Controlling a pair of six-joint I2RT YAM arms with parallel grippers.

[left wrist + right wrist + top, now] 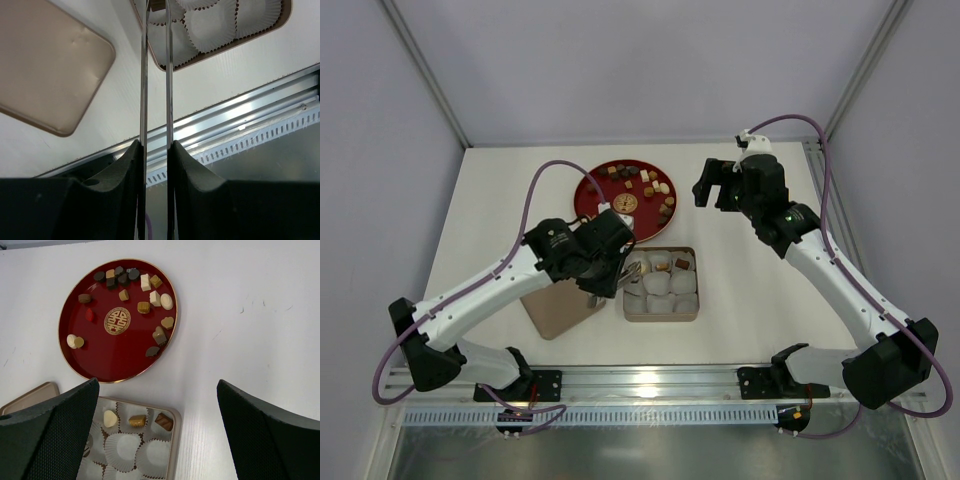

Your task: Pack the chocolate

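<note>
Chocolate (pixel 143 307) pieces in dark brown, tan and cream lie scattered on a red plate (pixel 115 350), also seen in the top view as the plate (pixel 595 195). A gold box (pixel 661 318) of white paper cups holds a cream piece (pixel 110 418), a tan piece (pixel 137 421) and a brown piece (pixel 164 421) in its far row. My left gripper (pixel 156 145) is shut on thin metal tweezers (pixel 144 75), whose tips reach over the box's left side (pixel 632 272). Something brown shows between the tips at the frame's edge. My right gripper (pixel 157 390) hangs open above the table, right of the plate.
The box's tan lid (pixel 552 312) lies flat left of the box, under my left arm. A gold-patterned disc (pixel 117 320) sits at the plate's middle. An aluminium rail (pixel 235 112) runs along the table's near edge.
</note>
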